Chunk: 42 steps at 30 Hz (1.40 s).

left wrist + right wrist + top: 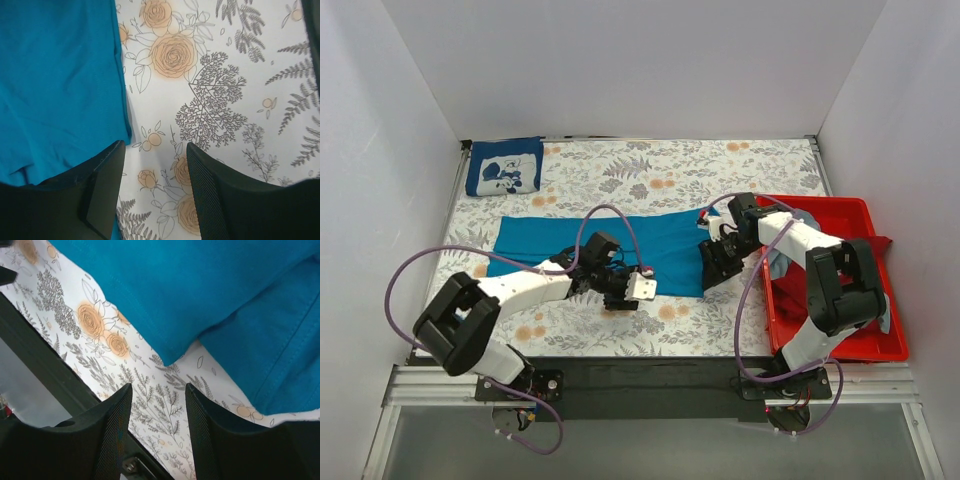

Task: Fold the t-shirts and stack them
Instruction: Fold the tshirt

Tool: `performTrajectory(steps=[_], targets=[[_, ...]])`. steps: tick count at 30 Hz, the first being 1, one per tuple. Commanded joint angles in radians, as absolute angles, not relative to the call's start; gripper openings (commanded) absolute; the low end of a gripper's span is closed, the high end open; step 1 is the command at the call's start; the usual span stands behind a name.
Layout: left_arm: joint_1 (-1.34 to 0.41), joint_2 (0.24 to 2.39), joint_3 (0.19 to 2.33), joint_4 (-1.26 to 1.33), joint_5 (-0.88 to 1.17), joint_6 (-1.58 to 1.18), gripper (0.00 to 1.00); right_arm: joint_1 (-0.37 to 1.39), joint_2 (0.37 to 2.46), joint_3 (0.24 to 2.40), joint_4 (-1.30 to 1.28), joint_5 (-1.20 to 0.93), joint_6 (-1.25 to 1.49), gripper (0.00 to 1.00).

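A plain teal-blue t-shirt (590, 245) lies spread flat across the middle of the floral tablecloth. A folded navy t-shirt with a white graphic (505, 167) sits at the far left corner. My left gripper (620, 297) is open and empty at the teal shirt's near edge. In the left wrist view the shirt (55, 85) lies left of the gripper (155, 165). My right gripper (715, 275) is open and empty at the shirt's right end. The right wrist view shows the shirt's corner (200, 290) just beyond the gripper (159, 405). Pale blue-grey cloth (778, 268) and dark red cloth (878, 243) hang from the bin.
A red plastic bin (820, 205) stands at the right side of the table, with the right arm reaching over its left wall. White walls close in the table on three sides. A black rail runs along the near edge (45, 360).
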<state>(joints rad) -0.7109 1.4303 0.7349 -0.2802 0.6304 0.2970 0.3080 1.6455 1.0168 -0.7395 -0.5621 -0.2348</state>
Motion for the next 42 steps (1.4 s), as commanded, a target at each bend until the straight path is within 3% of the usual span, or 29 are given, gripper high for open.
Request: performTrajectory(steps=[1, 10, 17, 23, 24, 25, 42], targets=[[-0.738, 1.483, 0.761, -0.155, 0.54, 0.316, 0.51, 0.314, 1.667, 1.0, -0.652, -0.54, -0.193, 0.53], [-0.741, 1.641, 0.818, -0.1, 0.489, 0.348, 0.46, 0.334, 1.72, 0.968, -0.578, -0.523, -0.149, 0.55], [-0.741, 1.689, 0.827, -0.095, 0.483, 0.345, 0.25, 0.348, 1.764, 0.973, -0.572, -0.56, -0.144, 0.48], [-0.741, 1.677, 0.842, -0.107, 0.497, 0.313, 0.03, 0.353, 1.787, 1.002, -0.592, -0.606, -0.152, 0.22], [-0.741, 1.671, 0.845, -0.115, 0.502, 0.311, 0.0, 0.353, 1.79, 1.012, -0.598, -0.612, -0.158, 0.07], [-0.741, 1.663, 0.848, -0.118, 0.505, 0.305, 0.0, 0.353, 1.789, 1.031, -0.612, -0.612, -0.161, 0.01], [-0.663, 1.631, 1.024, -0.15, 0.545, 0.097, 0.0, 0.337, 1.646, 1.215, -0.577, -0.569, -0.182, 0.01]])
